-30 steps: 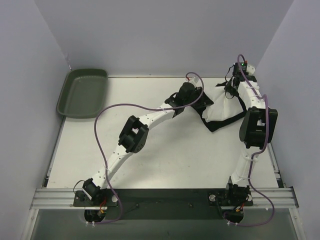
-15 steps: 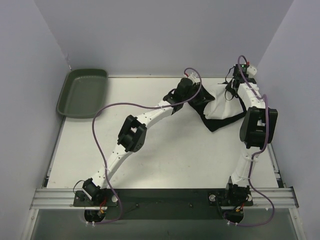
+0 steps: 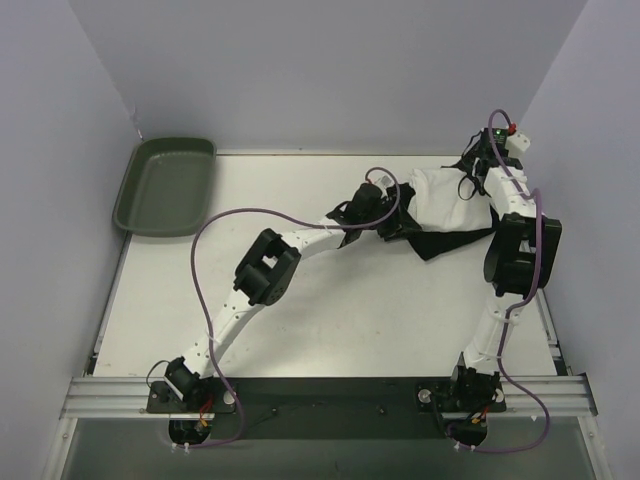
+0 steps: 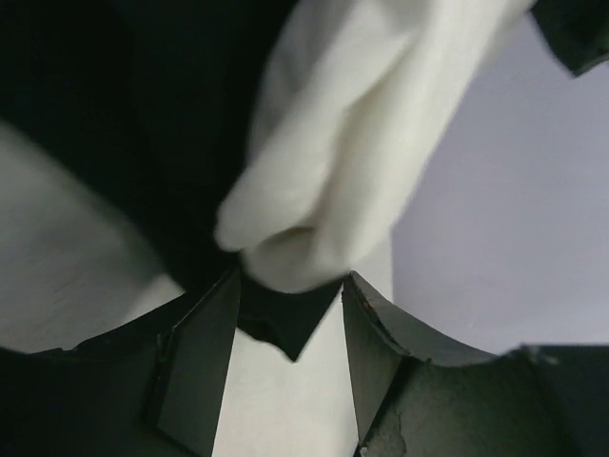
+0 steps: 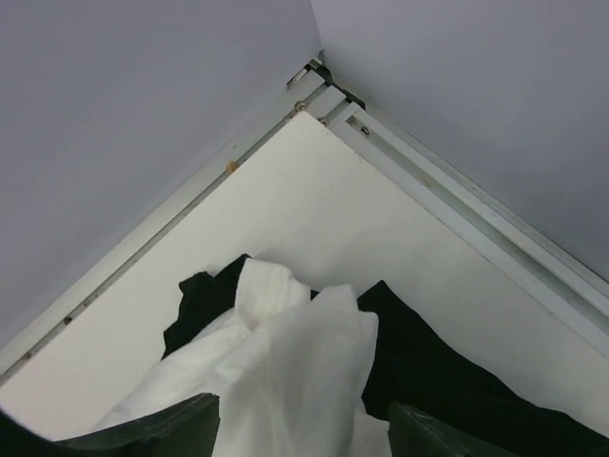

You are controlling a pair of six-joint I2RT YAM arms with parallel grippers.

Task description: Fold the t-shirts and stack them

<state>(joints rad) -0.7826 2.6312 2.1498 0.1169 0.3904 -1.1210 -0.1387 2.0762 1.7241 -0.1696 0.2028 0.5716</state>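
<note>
The white t-shirt lies bunched on the black t-shirt at the table's far right. My left gripper sits at the pile's left edge. In the left wrist view its jaws stand open, with a corner of the black t-shirt loose between them and a white fold just beyond. My right gripper hangs over the pile's far right end. In the right wrist view it is open, and the white t-shirt rises loose between its fingers, over the black t-shirt.
A dark green tray sits at the far left corner of the table. The side wall and the table's metal edge rail run close behind the pile on the right. The back wall stands just beyond.
Both grippers have opened. The white t-shirt, held up in a bunch before, has dropped and spread over the black one. My left gripper came down toward the pile; the right moved back toward the wall.
</note>
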